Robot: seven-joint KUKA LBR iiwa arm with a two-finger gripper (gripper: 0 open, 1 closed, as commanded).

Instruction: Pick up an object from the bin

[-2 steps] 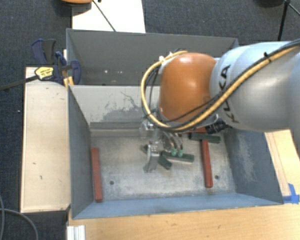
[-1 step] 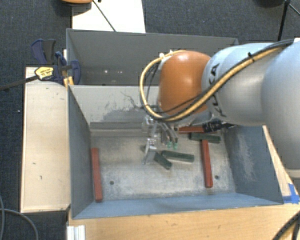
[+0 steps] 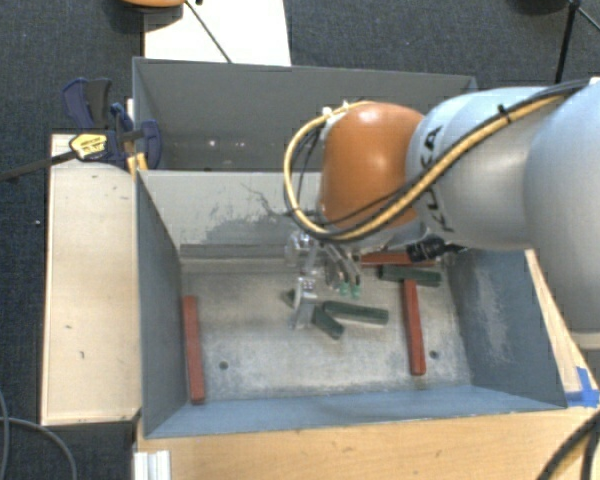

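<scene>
From my station I see the arm coming in from the right, its rounded orange wrist cover (image 3: pixel 365 163) hanging above the middle of the grey metal bin (image 3: pixel 162 298). A yellow and black cable (image 3: pixel 450 158) loops around that cover. Below it, the hand (image 3: pixel 304 313) is down low in the bin, at or just above the floor near the centre. I cannot tell from here whether the hand is released or clenched, and I see nothing that I could call held.

The thing nearest to it is a dark green flat object (image 3: pixel 352 315), angular in outline, lying on the bin floor just beside the hand on its right. One long part runs roughly level, and a shorter part slants down toward the front. Whether this is one piece or two overlapping pieces I cannot make out, nor whether the hand touches it.

A long red bar (image 3: pixel 192 350) lies along the foot of the left wall, well apart from the hand. A second red bar (image 3: pixel 413 328) lies lengthwise on the right side of the floor, near the green object but clear of it. Behind that bar's far end, partly under the arm, lie a red and black elongated thing (image 3: pixel 405 258) and another dark green piece (image 3: pixel 428 279).
</scene>
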